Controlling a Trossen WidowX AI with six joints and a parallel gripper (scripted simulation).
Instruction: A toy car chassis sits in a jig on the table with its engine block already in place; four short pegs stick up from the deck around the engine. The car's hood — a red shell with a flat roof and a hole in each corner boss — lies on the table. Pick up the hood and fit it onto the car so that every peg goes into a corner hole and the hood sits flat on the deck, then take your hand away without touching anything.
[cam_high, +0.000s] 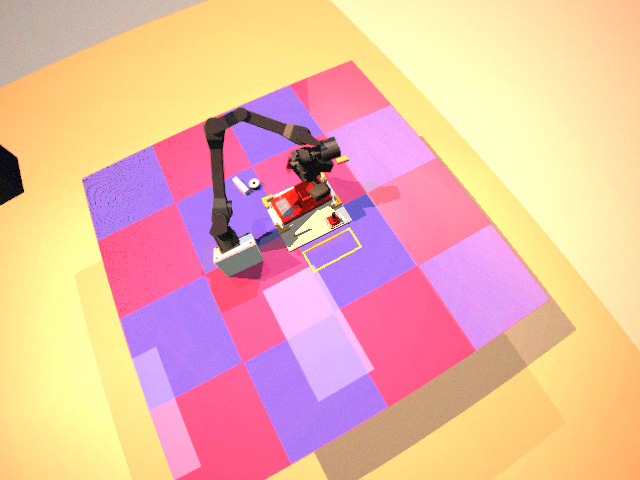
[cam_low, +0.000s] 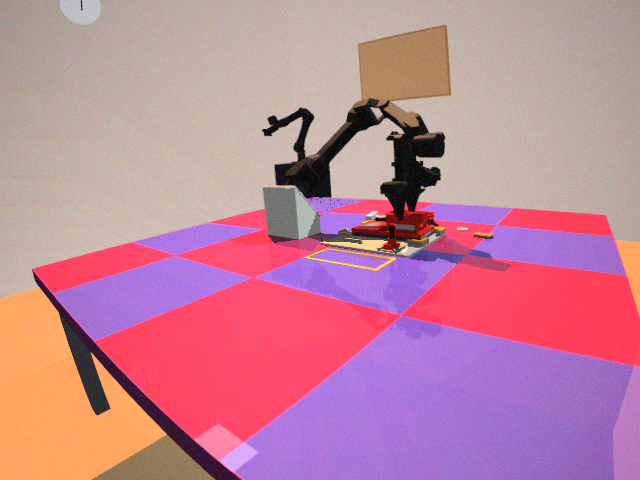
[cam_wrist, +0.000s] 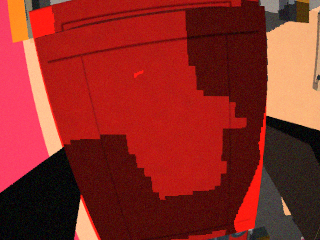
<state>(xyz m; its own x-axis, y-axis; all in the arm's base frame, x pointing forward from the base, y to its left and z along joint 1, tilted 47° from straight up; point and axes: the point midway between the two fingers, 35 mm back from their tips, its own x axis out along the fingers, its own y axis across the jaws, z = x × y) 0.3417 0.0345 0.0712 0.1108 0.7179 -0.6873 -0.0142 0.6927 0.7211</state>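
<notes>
The red hood (cam_high: 306, 192) (cam_low: 419, 217) (cam_wrist: 165, 110) is between the fingers of my gripper (cam_high: 312, 188) (cam_low: 406, 212) (cam_wrist: 166, 140), which is shut on it and points down. In the wrist view the flat roof fills the middle, with a dark finger at each side. The hood is over the rear part of the red car chassis (cam_high: 285, 214) (cam_low: 361, 229), which sits in the jig with yellow corner pieces. In the exterior view the hood looks very low and close to level. The pegs, corner holes and engine block are hidden, so I cannot tell whether the pegs are in the holes.
A red piece with a black knob (cam_high: 333, 221) (cam_low: 391, 244) stands on the pale board beside the chassis. A yellow outlined rectangle (cam_high: 337, 258) (cam_low: 340, 263) is beyond it. A white block (cam_high: 240, 184), a white ring and an orange block (cam_high: 342, 159) (cam_low: 482, 235) lie nearby.
</notes>
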